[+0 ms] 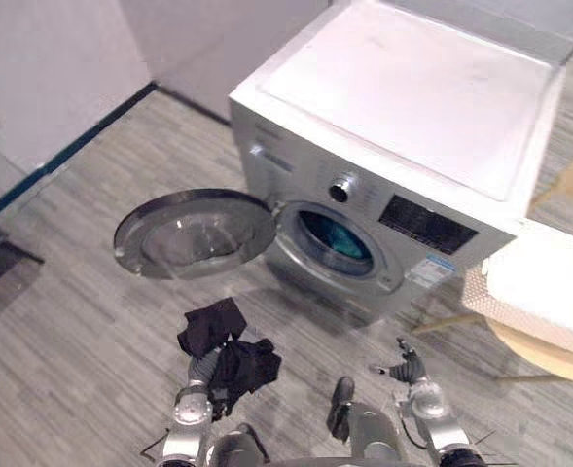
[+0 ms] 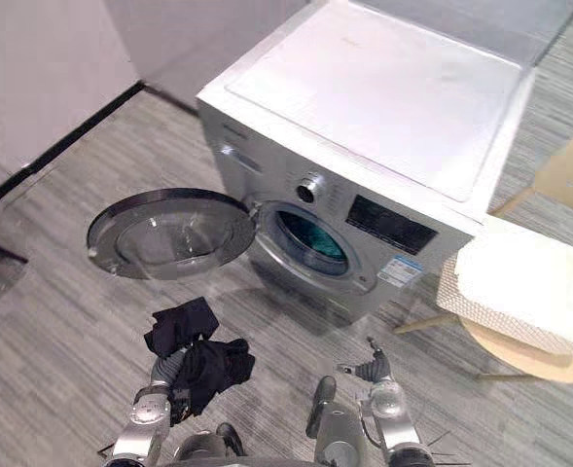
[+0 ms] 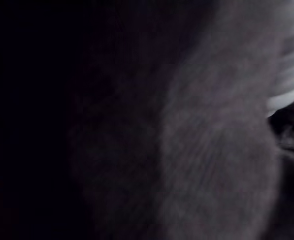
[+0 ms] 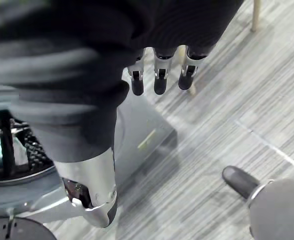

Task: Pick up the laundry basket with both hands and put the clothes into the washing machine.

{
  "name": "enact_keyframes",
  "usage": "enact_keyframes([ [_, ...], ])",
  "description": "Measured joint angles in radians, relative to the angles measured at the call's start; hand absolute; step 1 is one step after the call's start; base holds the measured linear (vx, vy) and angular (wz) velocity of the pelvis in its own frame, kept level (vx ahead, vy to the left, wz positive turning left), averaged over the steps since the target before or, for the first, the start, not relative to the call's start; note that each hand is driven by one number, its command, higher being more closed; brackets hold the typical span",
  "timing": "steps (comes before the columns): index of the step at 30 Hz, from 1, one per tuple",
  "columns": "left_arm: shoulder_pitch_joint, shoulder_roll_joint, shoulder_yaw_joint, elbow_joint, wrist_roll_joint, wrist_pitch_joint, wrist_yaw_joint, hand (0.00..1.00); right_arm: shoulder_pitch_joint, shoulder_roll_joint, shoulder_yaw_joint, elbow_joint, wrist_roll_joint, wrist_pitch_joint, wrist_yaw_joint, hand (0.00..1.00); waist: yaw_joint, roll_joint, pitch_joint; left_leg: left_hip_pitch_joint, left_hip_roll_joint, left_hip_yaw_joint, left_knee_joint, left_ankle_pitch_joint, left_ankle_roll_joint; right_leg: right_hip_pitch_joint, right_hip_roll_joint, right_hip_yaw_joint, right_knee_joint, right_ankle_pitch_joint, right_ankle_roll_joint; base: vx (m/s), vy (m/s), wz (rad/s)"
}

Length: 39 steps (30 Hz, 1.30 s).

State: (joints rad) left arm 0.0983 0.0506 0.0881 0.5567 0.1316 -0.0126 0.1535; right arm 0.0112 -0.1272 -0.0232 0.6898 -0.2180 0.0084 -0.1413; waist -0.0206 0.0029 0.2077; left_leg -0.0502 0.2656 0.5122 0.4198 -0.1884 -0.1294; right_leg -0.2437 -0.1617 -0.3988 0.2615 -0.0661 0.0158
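I see no laundry in the washing machine (image 1: pixel 403 146), black garment (image 1: pixel 230 350) still to load on left hand (image 1: pixel 202 367) (fingers hidden, can't tell), right hand (image 1: pixel 408 370) fingers apart, empty

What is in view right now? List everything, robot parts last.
washing machine: one, silver with white top, ahead on the floor
door: one, round, swung open to the machine's left
drum: one, metal with a teal sheen, inside the machine's opening
black clothes: one bundle, at the left hand, in front of the door
basket: one, white, on the chair
chair: one, light wood, right of the machine
left hand: lower left, partly under the black clothes
right hand: lower right, open, empty
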Motion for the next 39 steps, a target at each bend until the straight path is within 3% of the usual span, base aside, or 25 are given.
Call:
enact_keyframes([
  [2, 0.008, 0.0, -0.013, 0.004, 0.0, 0.001, 0.0, 1.0, 0.002, -0.008, 0.004, 0.018, 0.001, 0.001, 0.001, 0.0, 0.006, 0.03, 0.013, -0.07, 0.076, -0.073, 0.226, 0.015, 0.011, 0.031, 0.032, 0.011, -0.005, -0.007, -0.01, -0.01, -0.109, -0.57],
  [3, 0.012, 0.0, -0.024, 0.005, 0.0, 0.001, 0.0, 1.0, 0.002, -0.01, 0.003, 0.02, 0.003, 0.001, -0.001, 0.0, 0.006, 0.05, 0.021, -0.097, 0.101, -0.128, 0.314, 0.044, 0.025, 0.05, 0.051, 0.019, -0.006, -0.011, -0.016, 0.03, -0.065, -0.5],
  [4, 0.02, 0.003, -0.042, 0.009, -0.001, 0.001, 0.0, 1.0, 0.005, -0.01, 0.002, 0.021, 0.008, 0.001, -0.006, 0.0, 0.007, 0.064, 0.023, -0.142, 0.11, -0.2, 0.405, 0.114, 0.038, 0.071, 0.061, 0.032, -0.014, -0.016, -0.023, 0.06, -0.036, -0.52],
  [5, 0.021, 0.001, -0.049, 0.012, -0.001, 0.001, 0.0, 1.0, 0.004, -0.008, 0.001, 0.021, 0.014, 0.0, -0.011, 0.0, 0.011, 0.047, 0.03, -0.189, 0.089, -0.25, 0.456, 0.116, 0.048, 0.08, 0.058, 0.065, -0.03, -0.017, -0.029, 0.07, -0.027, -0.42],
  [7, 0.022, -0.001, -0.059, 0.013, -0.002, 0.0, 0.0, 1.0, -0.006, -0.004, -0.008, 0.025, 0.016, 0.0, -0.012, 0.0, 0.017, 0.052, 0.029, -0.219, 0.032, -0.308, 0.402, -0.015, 0.046, 0.078, 0.055, 0.096, -0.044, -0.016, -0.031, 0.1, -0.002, -0.34],
  [8, 0.021, 0.0, -0.059, 0.013, -0.002, 0.0, 0.0, 1.0, -0.017, -0.003, -0.024, 0.039, 0.017, 0.001, -0.014, 0.0, 0.027, 0.047, 0.033, -0.219, -0.022, -0.349, 0.303, -0.051, 0.048, 0.078, 0.056, 0.123, -0.048, -0.015, -0.032, 0.13, 0.012, -0.51],
  [11, 0.033, 0.0, -0.059, 0.012, -0.002, -0.005, 0.001, 1.0, -0.034, 0.001, -0.055, 0.048, 0.021, -0.002, -0.02, 0.0, 0.041, 0.042, 0.036, -0.208, -0.121, -0.484, 0.013, -0.043, 0.025, 0.07, 0.059, 0.183, -0.018, -0.023, -0.019, 0.11, 0.098, -0.67],
  [12, 0.046, 0.0, -0.062, 0.014, -0.002, -0.006, 0.001, 1.0, -0.047, -0.002, -0.055, 0.054, 0.022, -0.004, -0.029, 0.0, 0.048, 0.062, 0.035, -0.177, -0.126, -0.505, -0.091, 0.017, 0.007, 0.051, 0.073, 0.22, 0.021, -0.039, -0.002, 0.14, 0.188, -1.06],
  [13, 0.049, 0.003, -0.067, 0.017, -0.002, -0.006, 0.002, 1.0, -0.051, -0.004, -0.056, 0.057, 0.022, -0.004, -0.032, 0.0, 0.056, 0.057, 0.039, -0.161, -0.131, -0.494, -0.092, 0.054, 0.034, 0.034, 0.074, 0.24, 0.046, -0.051, 0.012, 0.14, 0.218, -0.97],
  [15, 0.035, 0.024, -0.091, 0.021, -0.002, -0.006, 0.001, 1.0, -0.016, 0.019, -0.058, 0.037, 0.022, -0.004, -0.031, 0.0, 0.056, 0.022, 0.043, -0.148, -0.157, -0.441, -0.083, 0.031, 0.054, 0.031, 0.031, 0.242, 0.079, -0.061, 0.042, 0.17, 0.196, -0.37],
  [16, 0.028, 0.023, -0.097, 0.021, -0.002, -0.006, 0.001, 1.0, -0.007, 0.023, -0.059, 0.038, 0.022, -0.003, -0.032, 0.0, 0.056, 0.02, 0.045, -0.147, -0.163, -0.434, -0.077, 0.028, 0.06, 0.029, 0.021, 0.246, 0.087, -0.065, 0.048, 0.17, 0.142, -0.13],
  [23, -0.014, 0.024, -0.126, 0.023, 0.0, -0.014, 0.002, 1.0, 0.003, 0.044, -0.055, 0.039, 0.025, -0.002, -0.031, 0.0, 0.032, 0.021, 0.046, -0.138, -0.188, -0.367, -0.07, 0.005, 0.075, -0.009, -0.006, 0.291, 0.103, -0.073, 0.074, 0.12, 0.068, -0.26],
  [32, -0.033, 0.019, -0.136, 0.064, -0.004, -0.016, 0.005, 1.0, 0.008, 0.042, -0.056, 0.042, 0.042, -0.002, -0.032, 0.0, 0.035, 0.019, 0.047, -0.15, -0.161, -0.326, -0.061, -0.022, 0.072, -0.052, 0.016, 0.305, 0.118, -0.073, 0.074, 0.01, -0.02, -0.14],
  [34, -0.041, 0.021, -0.128, 0.051, -0.012, -0.016, 0.019, 1.0, -0.012, 0.042, -0.057, 0.033, 0.052, -0.002, -0.034, 0.0, 0.035, 0.016, 0.069, -0.181, -0.147, -0.312, -0.003, -0.049, 0.078, -0.09, 0.02, 0.321, 0.16, -0.083, 0.071, -0.06, -0.005, -0.35],
  [37, -0.096, 0.023, -0.114, -0.019, -0.043, -0.015, 0.068, 1.0, -0.026, 0.043, -0.059, -0.067, 0.062, -0.002, -0.06, 0.0, 0.034, 0.013, 0.146, -0.302, -0.101, -0.294, 0.226, -0.157, 0.087, -0.219, 0.018, 0.33, 0.357, -0.157, 0.069, -0.18, -0.01, -0.3],
  [39, -0.129, 0.023, -0.111, -0.061, -0.053, -0.014, 0.093, 1.0, -0.027, 0.045, -0.058, -0.115, 0.07, -0.001, -0.076, 0.0, 0.035, 0.002, 0.166, -0.364, -0.087, -0.292, 0.313, -0.193, 0.093, -0.294, 0.018, 0.343, 0.443, -0.187, 0.066, -0.13, -0.027, -0.21],
])
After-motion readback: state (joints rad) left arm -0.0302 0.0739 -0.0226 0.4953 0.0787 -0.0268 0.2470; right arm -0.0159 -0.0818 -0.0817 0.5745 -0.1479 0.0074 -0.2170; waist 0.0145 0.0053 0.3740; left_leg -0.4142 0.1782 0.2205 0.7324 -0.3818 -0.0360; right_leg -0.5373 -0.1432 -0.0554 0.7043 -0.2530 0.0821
